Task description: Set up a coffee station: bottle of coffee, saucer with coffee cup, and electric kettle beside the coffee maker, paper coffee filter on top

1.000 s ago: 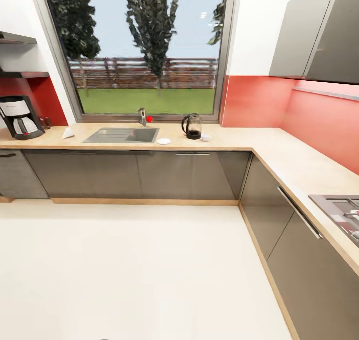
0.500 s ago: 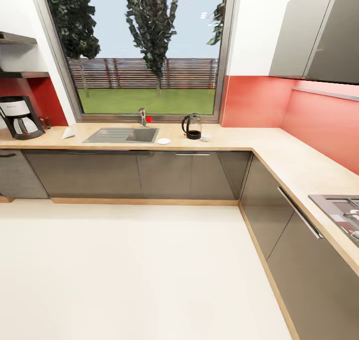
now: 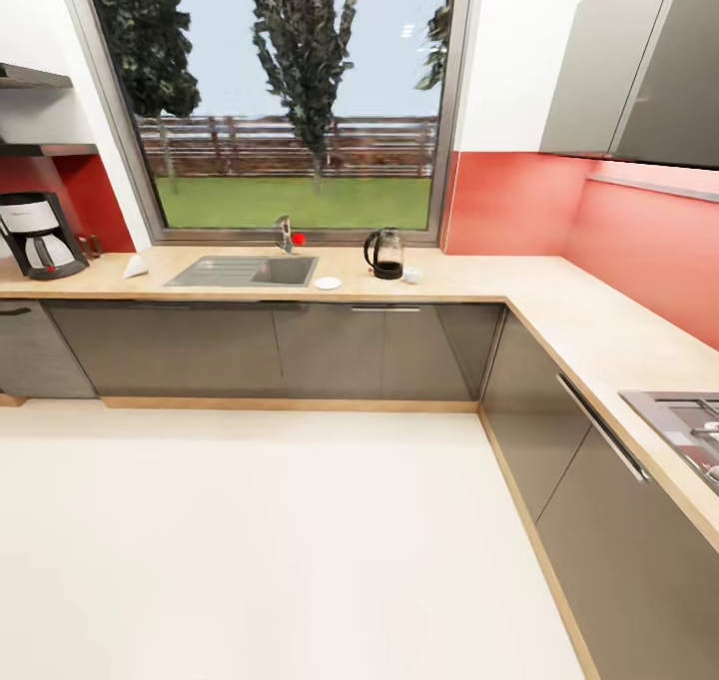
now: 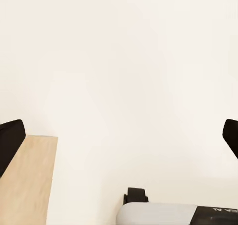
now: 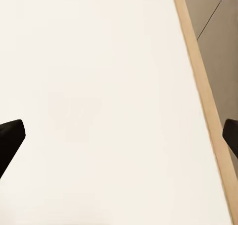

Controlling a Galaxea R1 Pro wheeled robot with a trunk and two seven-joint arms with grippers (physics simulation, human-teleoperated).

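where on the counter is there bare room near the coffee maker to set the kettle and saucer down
Bare countertop lies between the coffee maker and the sink, broken only by the paper coffee filter. The long run right of the coffee cup toward the stovetop is also free. It is crowded between the sink and cup, where saucer and electric kettle sit.

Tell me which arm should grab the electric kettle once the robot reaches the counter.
Neither arm has a clear edge yet. The electric kettle stands near the middle of the head view, right of the sink. Both grippers, left and right, are open over floor. Left probably suits carrying toward the coffee maker.
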